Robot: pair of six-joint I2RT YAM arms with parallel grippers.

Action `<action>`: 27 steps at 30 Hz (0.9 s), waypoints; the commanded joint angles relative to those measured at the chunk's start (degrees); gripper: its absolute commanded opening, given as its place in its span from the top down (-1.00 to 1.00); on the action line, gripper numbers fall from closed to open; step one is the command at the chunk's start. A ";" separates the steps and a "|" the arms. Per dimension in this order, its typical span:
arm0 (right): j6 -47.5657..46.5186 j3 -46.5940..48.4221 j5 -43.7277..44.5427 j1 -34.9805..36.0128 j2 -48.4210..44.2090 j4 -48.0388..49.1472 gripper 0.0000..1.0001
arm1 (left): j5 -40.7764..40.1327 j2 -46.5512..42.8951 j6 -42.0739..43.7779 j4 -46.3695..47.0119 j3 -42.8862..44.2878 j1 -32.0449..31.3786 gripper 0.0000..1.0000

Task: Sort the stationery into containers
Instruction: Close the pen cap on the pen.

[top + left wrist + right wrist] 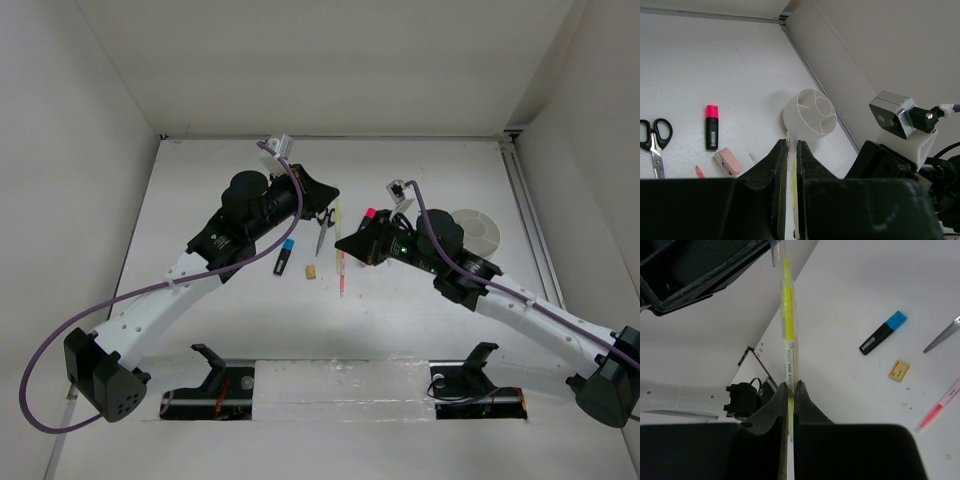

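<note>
White table (200, 190) and white walls close you in, so plan the swing before you move. Both grippers are clamped on the same pale yellow stick (338, 214), held in the air above the middle of the table. The left gripper (328, 192) pinches one end and the right gripper (345, 243) pinches it partway along. The right wrist view shows the stick running straight from its own jaws up into the left's. This reads as a hand-over toward the right, since the round white tub (480, 232) sits on that side, partly behind the right arm. Open only the left fingers, and draw them back along the stick's line, not across it, or you may lever it out of the right pinch. Then swing right, passing above the pink-capped marker (370, 215), and tip the stick into one compartment. It looks long for so low a tub, so lean it on a divider before you release. Below you lie the scissors (322, 228), the blue-capped marker (285, 257), the thin red pen (342, 275) and the tan eraser (311, 271). The pink eraser (728, 161) shows only from the left wrist.
</note>
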 commanded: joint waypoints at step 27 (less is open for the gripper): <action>-2.61 1.63 4.01 -3.28 -4.06 12.17 1.00 | 5.36 1.52 -1.68 2.48 -1.57 0.20 1.00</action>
